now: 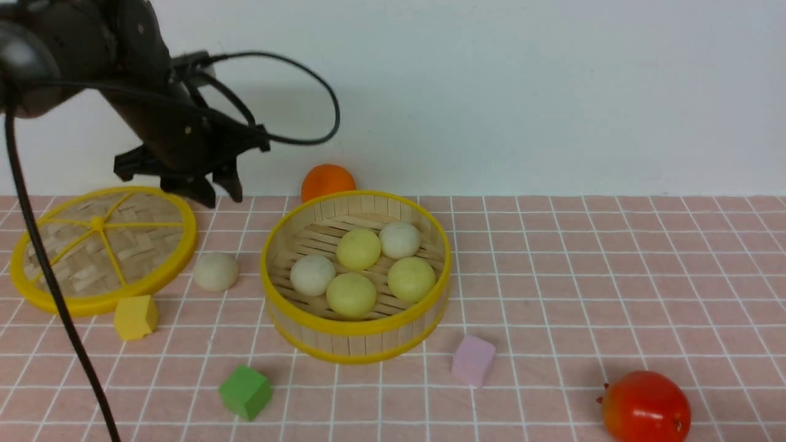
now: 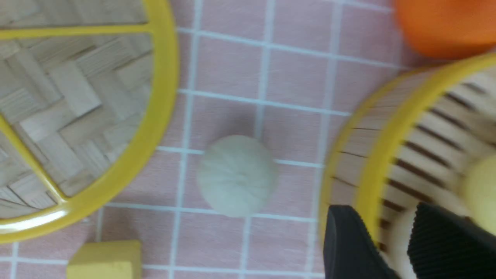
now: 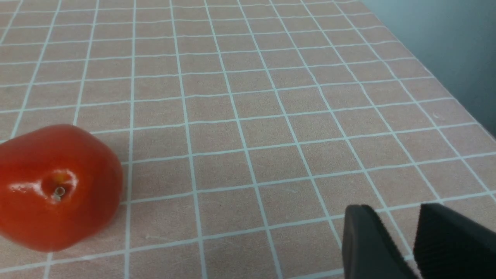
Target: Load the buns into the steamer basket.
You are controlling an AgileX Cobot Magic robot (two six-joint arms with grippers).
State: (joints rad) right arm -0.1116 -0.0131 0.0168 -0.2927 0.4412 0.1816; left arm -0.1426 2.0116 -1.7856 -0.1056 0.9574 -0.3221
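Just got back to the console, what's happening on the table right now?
Five buns already sit in the steamer basket. One off-white bun is left on the tablecloth, between the basket and the lid. The left gripper hangs empty above that gap with its jaws apart, holding nothing. The right gripper is empty too, off by the red fruit, away from the work.

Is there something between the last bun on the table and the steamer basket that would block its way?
Nothing visible blocks it. The off-white bun lies on bare tiles between the lid and the steamer basket; only the basket's own wall must be cleared. The yellow cube sits off that path.
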